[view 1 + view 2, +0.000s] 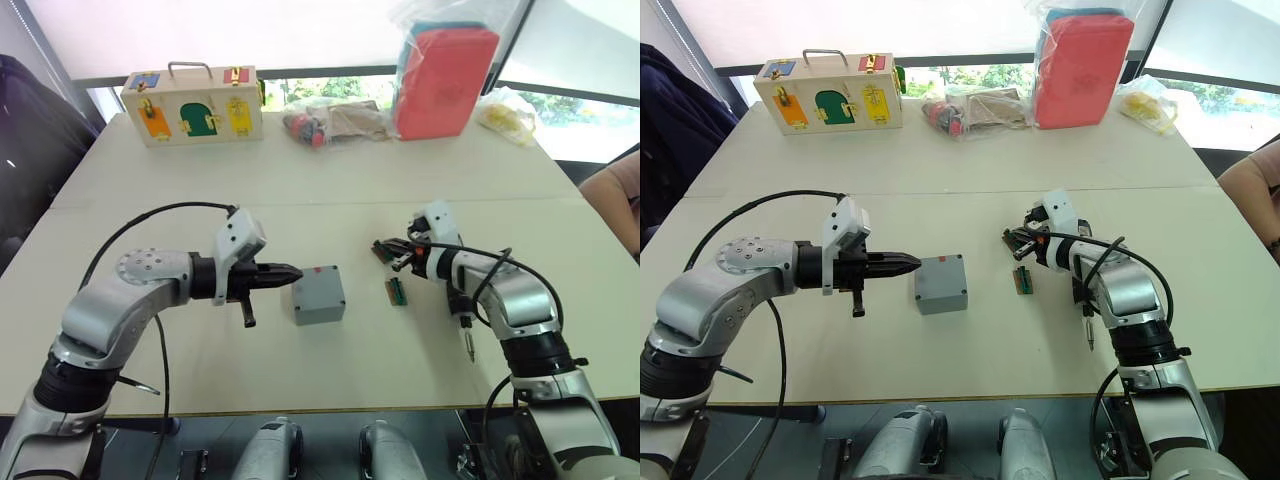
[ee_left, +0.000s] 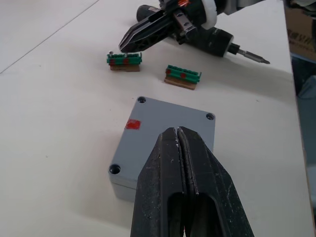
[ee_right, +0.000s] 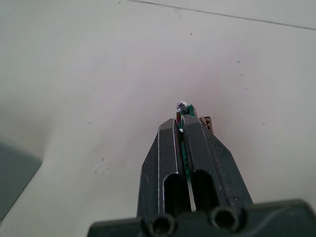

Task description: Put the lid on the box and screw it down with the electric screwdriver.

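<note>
Since the lid (image 2: 165, 121) already looks seated on the box (image 1: 318, 302), with its corner screw holes showing on top, I judge that what I need next is the electric screwdriver (image 2: 217, 40), not another part.

The driver lies flat on the desk (image 1: 380, 190), off to the right of the box and partly under my right forearm. Its long axis runs roughly from the far edge toward the near edge. The metal bit points at the near edge, a little toward the near right corner, and the black handle end is toward the middle of the desk. My right arm is plainly the nearer one. To take the driver, that arm has to come back toward the near edge and close across the handle, at right angles to that axis.

My right gripper (image 1: 385, 252) has its fingers drawn together over one small green strip. I cannot tell whether it is pinching the strip or only resting above it. A second green strip (image 1: 397, 290) lies just beside it, between the gripper and the box.

My left gripper (image 1: 290, 271) is closed and empty, with its tips just beside the box's left wall and pointing at it.

The box sits in the middle of the desk, nearer the near edge, between my two arms. It is square, so it has no long axis, and its sides are slightly skewed to the desk edge. The red mark is on top, by the far edge.
</note>
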Action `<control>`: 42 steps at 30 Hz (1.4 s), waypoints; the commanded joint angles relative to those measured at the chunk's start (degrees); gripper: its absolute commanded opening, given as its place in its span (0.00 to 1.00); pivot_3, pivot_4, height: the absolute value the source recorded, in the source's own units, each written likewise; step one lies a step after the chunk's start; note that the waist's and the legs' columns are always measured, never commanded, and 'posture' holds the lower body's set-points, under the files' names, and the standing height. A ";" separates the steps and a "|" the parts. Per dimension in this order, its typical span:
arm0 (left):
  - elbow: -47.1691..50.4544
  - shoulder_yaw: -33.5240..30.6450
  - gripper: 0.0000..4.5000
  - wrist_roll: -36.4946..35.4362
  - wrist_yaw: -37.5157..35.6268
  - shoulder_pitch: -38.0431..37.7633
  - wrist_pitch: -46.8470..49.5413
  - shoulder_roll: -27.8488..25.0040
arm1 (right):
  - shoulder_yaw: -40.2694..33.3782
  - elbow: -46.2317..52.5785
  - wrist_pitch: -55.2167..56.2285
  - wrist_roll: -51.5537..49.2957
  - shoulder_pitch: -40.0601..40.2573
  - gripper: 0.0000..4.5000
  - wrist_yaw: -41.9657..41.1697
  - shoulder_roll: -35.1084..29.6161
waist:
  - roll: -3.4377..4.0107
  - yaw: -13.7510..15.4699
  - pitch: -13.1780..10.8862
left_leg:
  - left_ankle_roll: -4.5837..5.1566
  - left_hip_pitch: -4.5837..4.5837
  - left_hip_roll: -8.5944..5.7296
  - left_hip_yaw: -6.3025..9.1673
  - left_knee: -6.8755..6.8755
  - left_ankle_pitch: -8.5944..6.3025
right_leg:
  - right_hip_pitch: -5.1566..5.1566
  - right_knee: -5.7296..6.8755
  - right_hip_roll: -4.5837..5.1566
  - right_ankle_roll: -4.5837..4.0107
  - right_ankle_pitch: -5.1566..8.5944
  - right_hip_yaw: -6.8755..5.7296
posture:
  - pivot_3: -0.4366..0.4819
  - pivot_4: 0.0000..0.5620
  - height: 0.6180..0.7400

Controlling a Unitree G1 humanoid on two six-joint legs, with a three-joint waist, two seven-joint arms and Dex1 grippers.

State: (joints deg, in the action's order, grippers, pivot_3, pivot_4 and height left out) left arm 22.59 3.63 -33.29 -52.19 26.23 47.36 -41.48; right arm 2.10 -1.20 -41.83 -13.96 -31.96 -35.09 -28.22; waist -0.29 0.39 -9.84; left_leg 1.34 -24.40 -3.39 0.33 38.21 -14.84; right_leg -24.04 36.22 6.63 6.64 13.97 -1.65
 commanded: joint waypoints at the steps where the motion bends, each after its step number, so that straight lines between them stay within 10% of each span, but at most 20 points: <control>1: 0.35 -1.03 0.00 -0.95 0.44 0.66 0.39 0.19 | -1.89 3.65 -0.83 -1.33 -0.47 0.00 0.65 0.12 | 0.00 0.01 0.00 | 0.00 0.00 0.00 0.00 0.00 0.00 | 0.00 0.00 0.00 0.00 0.00 0.00 | 0.48 0.27 1.00; 17: 3.90 -5.20 0.00 -3.42 -0.16 -4.82 3.33 -6.16 | 0.89 21.75 -9.53 -12.46 1.05 0.00 -2.12 3.27 | 0.00 -0.18 0.00 | 0.00 0.00 0.05 0.01 -0.03 0.00 | -0.04 0.00 -0.06 0.00 0.00 0.03 | 0.48 0.27 1.00; 42: 5.06 -4.35 0.00 -5.11 4.86 -5.51 4.01 -3.01 | 3.85 20.07 -8.63 -11.72 3.48 0.00 -1.32 2.96 | 0.00 0.14 0.00 | -0.01 0.00 0.02 0.02 -0.02 0.00 | -0.03 0.02 -0.03 -0.01 0.00 0.03 | 0.48 0.27 1.00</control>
State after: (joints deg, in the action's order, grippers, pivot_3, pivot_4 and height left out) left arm 26.11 -0.27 -37.99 -47.32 20.37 52.22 -44.62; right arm 7.40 17.83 -51.26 -25.07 -28.51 -36.39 -25.04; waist -0.29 0.54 -9.83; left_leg 1.33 -24.40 -3.37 0.34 38.19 -14.84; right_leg -24.07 36.23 6.60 6.64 13.97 -1.62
